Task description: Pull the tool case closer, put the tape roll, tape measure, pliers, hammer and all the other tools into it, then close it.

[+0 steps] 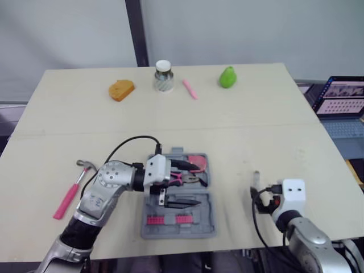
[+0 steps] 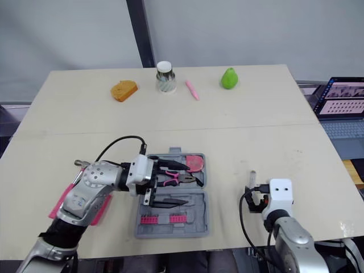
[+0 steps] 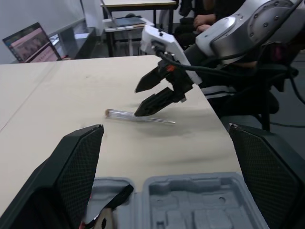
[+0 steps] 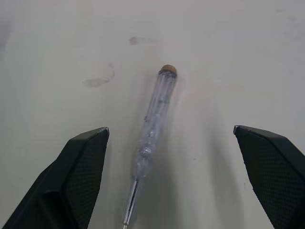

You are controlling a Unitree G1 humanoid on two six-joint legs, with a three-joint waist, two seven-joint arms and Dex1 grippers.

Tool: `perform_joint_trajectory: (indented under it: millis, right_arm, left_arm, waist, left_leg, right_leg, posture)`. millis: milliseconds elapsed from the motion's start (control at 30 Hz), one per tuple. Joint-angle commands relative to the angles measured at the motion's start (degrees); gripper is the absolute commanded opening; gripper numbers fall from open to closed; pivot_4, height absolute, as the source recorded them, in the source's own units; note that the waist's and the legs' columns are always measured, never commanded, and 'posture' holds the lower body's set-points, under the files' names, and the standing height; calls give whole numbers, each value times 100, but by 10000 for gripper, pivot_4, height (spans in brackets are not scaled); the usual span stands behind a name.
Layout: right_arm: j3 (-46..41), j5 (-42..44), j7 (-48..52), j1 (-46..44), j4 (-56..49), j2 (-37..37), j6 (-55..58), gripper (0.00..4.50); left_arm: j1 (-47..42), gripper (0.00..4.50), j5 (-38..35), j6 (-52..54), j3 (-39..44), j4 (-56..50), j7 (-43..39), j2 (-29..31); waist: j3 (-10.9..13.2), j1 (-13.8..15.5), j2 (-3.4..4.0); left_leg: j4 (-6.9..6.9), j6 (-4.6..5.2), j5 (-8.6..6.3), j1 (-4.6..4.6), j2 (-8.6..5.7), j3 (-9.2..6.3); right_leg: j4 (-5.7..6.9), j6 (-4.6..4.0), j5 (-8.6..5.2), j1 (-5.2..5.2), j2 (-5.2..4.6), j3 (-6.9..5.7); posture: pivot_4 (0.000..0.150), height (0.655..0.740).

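Right pincer (image 4: 169, 133) hangs released over the screwdriver (image 4: 155, 119), its two fingers spread wide to either side of the clear handle and touching nothing. This tool lies loose on the table (image 1: 273, 125), at about 3 o'clock from the tool case (image 1: 209, 228) and apart from it.

The step in hand looks like the pickup of this screwdriver. The handle already runs between the fingers, so the wrist seems to need no turn. A straight drop would do, until the pads flank the thick clear part, not the thin metal shaft. A round, smooth handle is likely to roll or squirt out if one finger reaches it first, so the drop should be centred and the closing slow. The fingertips should stop just short of the table so they do not scrape it.

Left pincer (image 1: 190, 183) is also released, holding nothing, and hovers over the open case just above the pliers (image 1: 187, 179) lying inside. That crowds the place where the screwdriver must go. I judge it should draw off toward 9 o'clock, where the hammer (image 1: 71, 190) lies on the table, before the right arm carries across. The lift need only clear the case's rim, and the tool wants laying along a free slot, not dropping across the others. The lid cannot close otherwise.
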Motion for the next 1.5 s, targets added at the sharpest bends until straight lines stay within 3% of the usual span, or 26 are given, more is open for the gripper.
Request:
perform_joint_trajectory:
  millis: [33,467,1100,1200,1433,1500]
  right_arm:
    - [157,-140,-70,44,17,130,-255,44338]
    - [264,-463,-256,-58,748,616,-900,44338]
    - [336,-487,-168,108,1484,778,-2019,44338]
    - [344,-495,-172,99,1457,795,-2003,36953]
    - [275,-471,-149,115,1438,762,-1973,1528]
    - [233,-432,-109,119,1392,725,-1950,280]
  left_arm:
    - [-39,44925,44,-173,-38,54,-29,-75]
    - [-105,44925,99,-201,54,156,197,-160]
    - [-87,44925,122,-276,39,205,287,-179]
    - [-80,45000,130,-289,38,218,286,-183]
    - [-45,45000,145,-332,26,233,287,-191]
    - [-10,45000,151,-346,31,238,289,-181]
  waist:
    - [-2,4,4]
    - [-3,-1,5]
    - [-3,-3,5]
    - [-3,-5,5]
    - [-3,0,5]
    - [-4,1,5]
  left_leg:
    - [0,2,1,0,0,-1]
    - [2,4,2,0,0,-6]
    - [3,5,2,2,0,-10]
    - [3,4,2,3,0,-9]
    - [3,5,2,3,0,-10]
    - [3,5,2,3,0,-11]
  right_leg:
    - [0,-1,2,2,0,1]
    - [1,-1,4,4,0,1]
    - [0,0,4,9,0,0]
    - [0,0,4,9,0,0]
    - [-1,0,4,10,0,0]
    - [-1,0,4,11,0,-1]
  posture:
    - [1500,7400]
    - [1500,7400]
    - [1500,7400]
    - [1500,7400]
    - [1500,7400]
    - [1500,7400]
